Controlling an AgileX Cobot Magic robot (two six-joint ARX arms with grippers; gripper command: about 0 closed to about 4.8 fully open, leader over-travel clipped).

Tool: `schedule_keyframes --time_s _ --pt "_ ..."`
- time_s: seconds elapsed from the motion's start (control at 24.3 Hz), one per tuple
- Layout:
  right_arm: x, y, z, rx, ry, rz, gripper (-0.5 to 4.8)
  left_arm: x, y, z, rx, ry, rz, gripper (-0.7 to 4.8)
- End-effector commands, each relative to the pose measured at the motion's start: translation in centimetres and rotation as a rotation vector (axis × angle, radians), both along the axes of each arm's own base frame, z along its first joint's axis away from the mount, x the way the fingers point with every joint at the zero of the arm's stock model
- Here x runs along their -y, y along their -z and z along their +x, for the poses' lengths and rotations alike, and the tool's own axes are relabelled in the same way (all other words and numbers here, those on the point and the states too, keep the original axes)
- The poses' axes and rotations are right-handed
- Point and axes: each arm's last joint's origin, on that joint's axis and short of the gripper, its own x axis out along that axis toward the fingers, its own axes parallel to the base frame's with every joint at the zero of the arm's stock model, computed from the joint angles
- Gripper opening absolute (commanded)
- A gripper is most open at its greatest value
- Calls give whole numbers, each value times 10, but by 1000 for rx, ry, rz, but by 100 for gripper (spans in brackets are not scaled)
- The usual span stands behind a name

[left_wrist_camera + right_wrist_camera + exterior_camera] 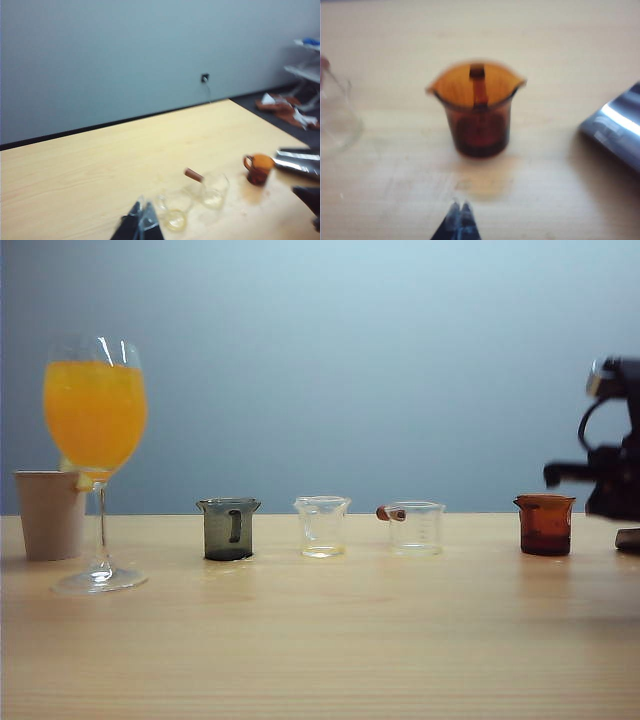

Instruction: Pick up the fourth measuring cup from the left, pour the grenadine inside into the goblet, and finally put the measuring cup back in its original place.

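The fourth measuring cup is amber-brown and stands upright at the right end of the row on the table. Dark red grenadine fills its lower part, and its handle faces the far side in the right wrist view. My right gripper is shut and empty, a short way in front of the cup and apart from it. The goblet stands at the far left, its bowl full of orange juice. High over the table, my left gripper is shut and holds nothing.
A beige paper cup stands behind the goblet. In the row are a smoky grey cup, a clear cup and a clear cup with a brown handle. A dark shiny object lies right of the amber cup.
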Motion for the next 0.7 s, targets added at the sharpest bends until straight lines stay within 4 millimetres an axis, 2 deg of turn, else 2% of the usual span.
schedule_keyframes --time_s 0.04,0.16,0.37,0.62,0.66,0.7 --pt "-2 2 9 65 2 12 -8 13 3 5 14 59 70 -5" --pt "-4 4 18 85 0 -1 -8 26 9 10 -8 113 110 -5" --pt "-8 9 44 83 7 -41 -8 38 18 21 -62 135 141 -5" --pt "-8 12 46 71 37 -51 -5 40 20 23 -73 131 148 -5" --pt "-8 12 46 71 37 -51 25 39 21 23 -75 131 149 -5" --pt "-8 12 46 72 37 -50 79 39 21 23 -77 131 150 -5"
